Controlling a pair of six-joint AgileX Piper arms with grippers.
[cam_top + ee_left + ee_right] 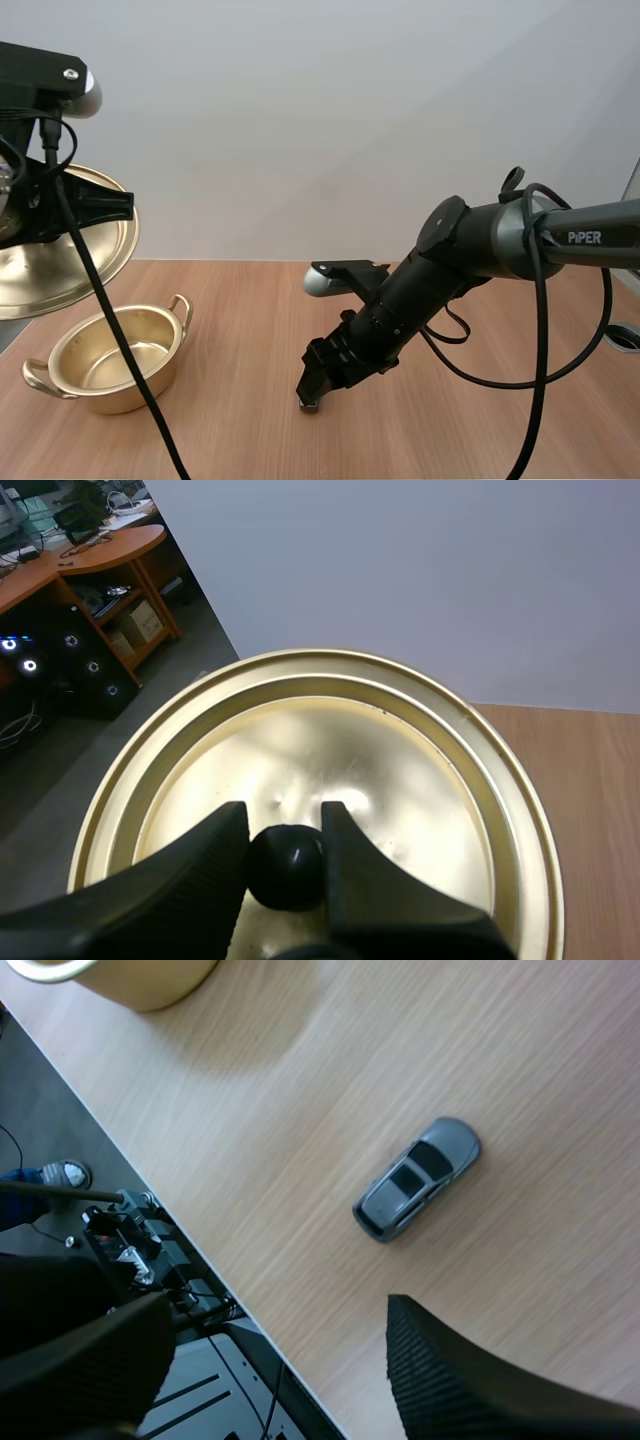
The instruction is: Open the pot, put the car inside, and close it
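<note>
Closest thing here is the left end effector. It's clenched on the black knob of the gold lid, one ribbed finger on each side of the knob. So the lid is off and hanging in the air, tilted, right under those fingers.

The pot sits on the tabletop below that end effector and a bit toward the other arm. Its mouth is uncovered and I can see the shiny bottom inside. The lid hangs beside and above the pot's rim, not touching it.

The right end effector is down low, just over the wood, with its fingers spread wide and holding nothing. The little grey car lies flat on its wheels just beyond those tips, roughly in line with the right-hand one, touching neither finger. From that end effector the pot is farther out past the car, well apart from it, with plain wood between the two.
</note>
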